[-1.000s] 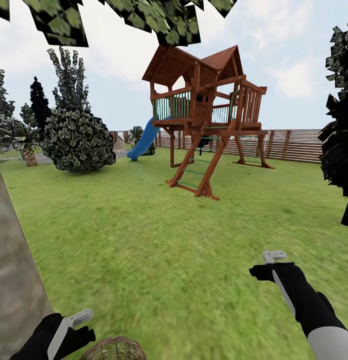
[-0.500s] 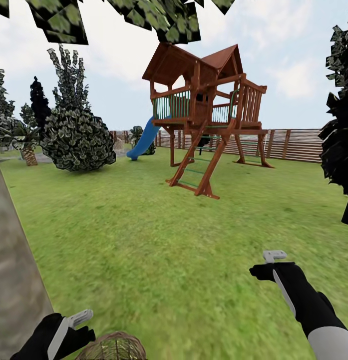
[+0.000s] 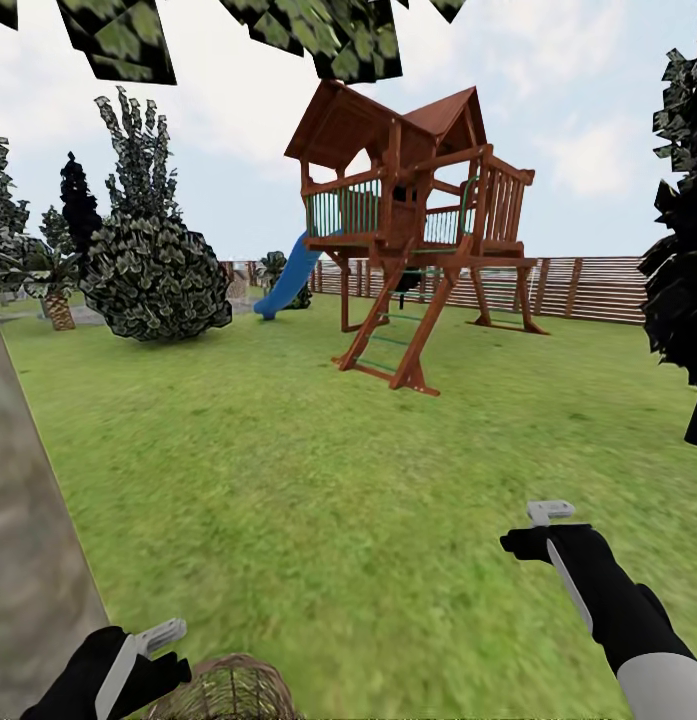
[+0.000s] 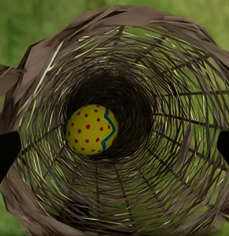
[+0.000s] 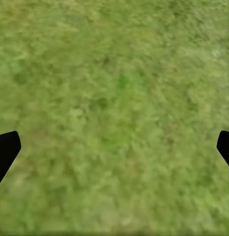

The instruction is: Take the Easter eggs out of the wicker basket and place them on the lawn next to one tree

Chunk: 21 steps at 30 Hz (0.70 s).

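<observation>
Basically no readable writing or brand marks anywhere.

Head view: the left gripper (image 3: 153, 640) sat at the bottom edge, just beside the wicker basket (image 3: 228, 688), whose rim was cut off by the frame. A thick grey-brown tree (image 3: 28, 560) trunk ran along the left edge, close to that arm. The right gripper (image 3: 548, 513) hung over bare lawn (image 3: 338, 480), well apart from the basket. Open grass stretched ahead to the play tower (image 3: 408, 230) with its blue slide (image 3: 288, 278) and the slatted fence (image 3: 588, 290); a round bush (image 3: 156, 275) stood far left, a dark tree (image 3: 683, 250) at the right edge.

Left wrist view: looked straight into the basket; one Easter egg (image 4: 91, 129), yellow with red dots and a blue zigzag, lay at the bottom. Fingertips (image 4: 6, 152) were spread wide at both frame edges, outside the weave, grasping nothing.

Right wrist view: plain grass, fingertips (image 5: 6, 150) spread wide apart, claw released and empty.
</observation>
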Available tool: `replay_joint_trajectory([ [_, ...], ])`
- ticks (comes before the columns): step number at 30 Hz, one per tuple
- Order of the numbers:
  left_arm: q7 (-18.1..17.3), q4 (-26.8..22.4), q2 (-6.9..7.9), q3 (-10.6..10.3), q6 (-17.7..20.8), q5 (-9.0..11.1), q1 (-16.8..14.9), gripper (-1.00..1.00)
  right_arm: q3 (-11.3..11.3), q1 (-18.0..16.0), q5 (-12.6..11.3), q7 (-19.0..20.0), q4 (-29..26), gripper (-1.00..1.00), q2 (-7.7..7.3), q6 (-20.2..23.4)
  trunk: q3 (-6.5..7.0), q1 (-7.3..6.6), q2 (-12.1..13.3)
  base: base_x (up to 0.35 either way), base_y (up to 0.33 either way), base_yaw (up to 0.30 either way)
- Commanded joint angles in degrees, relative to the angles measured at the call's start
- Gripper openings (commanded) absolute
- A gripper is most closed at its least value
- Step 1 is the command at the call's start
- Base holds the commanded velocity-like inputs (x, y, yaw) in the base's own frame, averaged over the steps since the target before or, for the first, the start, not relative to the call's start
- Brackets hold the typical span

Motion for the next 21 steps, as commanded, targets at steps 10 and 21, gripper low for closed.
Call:
replay_joint_trajectory([
  [10, 0.07, -0.06, -0.01, 0.12, 0.27, 0.31, -0.03, 1.00, -0.09, -0.04, 0.28, 0.43, -0.07, 1.00, 0.01, 0.29, -1.87, 2.20, -4.06, 0.000, 0.000, 0.000],
  [21, 0.07, -0.06, 0.07, 0.11, 0.27, 0.31, -0.03, 1.00, -0.09, -0.04, 0.28, 0.43, -0.07, 1.00, 0.02, 0.33, -3.84, 4.61, -8.47, 0.000, 0.000, 0.000],
])
